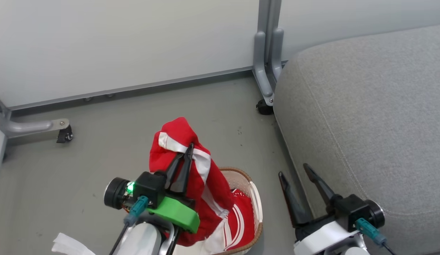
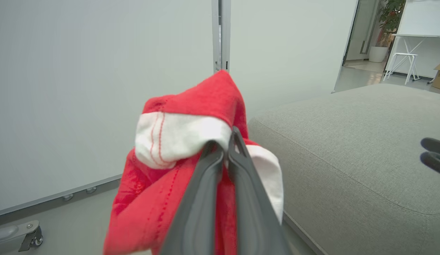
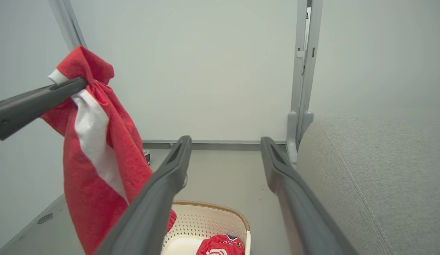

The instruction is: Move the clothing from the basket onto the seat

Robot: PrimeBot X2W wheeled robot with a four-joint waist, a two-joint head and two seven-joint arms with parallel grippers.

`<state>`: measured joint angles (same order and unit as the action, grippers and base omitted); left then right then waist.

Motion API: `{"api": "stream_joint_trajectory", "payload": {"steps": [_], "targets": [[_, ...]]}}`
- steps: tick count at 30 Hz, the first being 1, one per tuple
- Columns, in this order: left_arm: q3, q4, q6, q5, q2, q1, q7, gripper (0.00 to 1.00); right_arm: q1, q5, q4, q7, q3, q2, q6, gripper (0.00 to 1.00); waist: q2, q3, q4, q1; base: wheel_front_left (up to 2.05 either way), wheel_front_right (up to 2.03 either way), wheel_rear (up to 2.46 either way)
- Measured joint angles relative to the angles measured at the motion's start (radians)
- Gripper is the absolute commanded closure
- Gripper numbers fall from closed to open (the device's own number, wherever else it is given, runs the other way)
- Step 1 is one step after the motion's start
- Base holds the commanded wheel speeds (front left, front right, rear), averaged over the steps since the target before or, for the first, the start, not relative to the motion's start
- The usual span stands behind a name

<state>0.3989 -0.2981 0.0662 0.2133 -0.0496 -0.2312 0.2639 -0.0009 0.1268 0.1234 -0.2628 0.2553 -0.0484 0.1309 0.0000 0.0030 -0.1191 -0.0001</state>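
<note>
Closest, at lower centre of the head view, the left claw (image 1: pixel 187 150) is clamped on a white-striped fold of one red garment (image 1: pixel 177 132), held up over the basket (image 1: pixel 243 174); the grey seat (image 1: pixel 368 106) takes the frame's right side; the basket stands on the floor (image 1: pixel 134 117) at bottom centre, left of the seat, a second red garment (image 1: pixel 241 219) lying inside; the right claw (image 1: pixel 293 170) hangs spread and empty at lower right.

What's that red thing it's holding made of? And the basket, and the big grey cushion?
Red garment: soft matte fabric, probably a sports knit; it drapes and bunches in folds.
Basket: looks like cream moulded plastic, with rows of small holes and a brown woven-look rim.
Seat: grey woven upholstery cloth, matte, with a flecked weave and stitched seams.
</note>
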Motion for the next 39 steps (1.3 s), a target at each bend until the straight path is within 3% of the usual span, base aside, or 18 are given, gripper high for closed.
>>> {"api": "stream_joint_trajectory", "payload": {"steps": [9, 25, 26, 27, 35, 36, 37, 38, 39], "targets": [[0.077, 0.101, 0.022, -0.022, 0.0, 0.0, 0.0, 1.0, -0.009, -0.011, 0.028, 0.0, 0.104, 0.0, 0.0, 0.0, 0.0, -0.025, 0.039, 0.0, 0.0, 0.0, 0.0], [0.217, 0.293, 0.03, -0.004, 0.0, -0.001, -0.058, 1.0, -0.018, -0.033, 0.11, 0.0, 0.118, 0.0, 0.0, 0.0, 0.0, -0.029, 0.052, 0.0001, 0.0, 0.0, 0.0], [0.218, 0.299, 0.026, -0.005, -0.001, -0.001, -0.062, 1.0, -0.018, -0.032, 0.116, 0.0, 0.125, 0.0, 0.0, 0.54, 0.0, -0.029, 0.052, 0.0001, 0.0, 0.0, 0.0], [0.22, 0.302, 0.024, -0.007, -0.003, -0.001, -0.068, 1.0, -0.018, -0.032, 0.12, 0.0, 0.134, -0.001, 0.0, 1.0, 0.0, -0.029, 0.051, 0.0, 0.0, 0.0, 0.0], [0.217, 0.301, 0.005, -0.017, -0.025, -0.001, -0.089, 0.99, -0.019, 0.002, 0.13, 0.0, 0.159, -0.014, 0.0, 1.0, 0.0, -0.02, 0.047, 0.0, 0.0, 0.0, 0.0], [0.216, 0.296, 0.004, -0.017, -0.027, -0.001, -0.095, 0.94, -0.02, 0.003, 0.13, 0.0, 0.159, -0.014, 0.0, 1.0, 0.0, -0.019, 0.047, 0.0001, 0.0, 0.0, 0.0], [0.215, 0.291, 0.001, -0.017, -0.03, -0.001, -0.097, 0.84, -0.02, 0.004, 0.13, 0.0, 0.159, -0.015, 0.0, 1.0, 0.0, -0.018, 0.047, 0.0001, 0.0, 0.0, 0.0], [0.212, 0.288, -0.003, -0.017, -0.031, -0.001, -0.098, 0.66, -0.02, 0.005, 0.129, 0.0, 0.159, -0.015, 0.0, 1.0, 0.0, -0.017, 0.047, 0.0001, 0.0, 0.0, 0.0], [0.21, 0.284, -0.007, -0.017, -0.032, -0.001, -0.1, 0.56, -0.02, 0.01, 0.129, 0.0, 0.159, -0.015, 0.0, 1.0, 0.0, -0.016, 0.047, 0.0001, 0.0, 0.0, 0.0]]}}
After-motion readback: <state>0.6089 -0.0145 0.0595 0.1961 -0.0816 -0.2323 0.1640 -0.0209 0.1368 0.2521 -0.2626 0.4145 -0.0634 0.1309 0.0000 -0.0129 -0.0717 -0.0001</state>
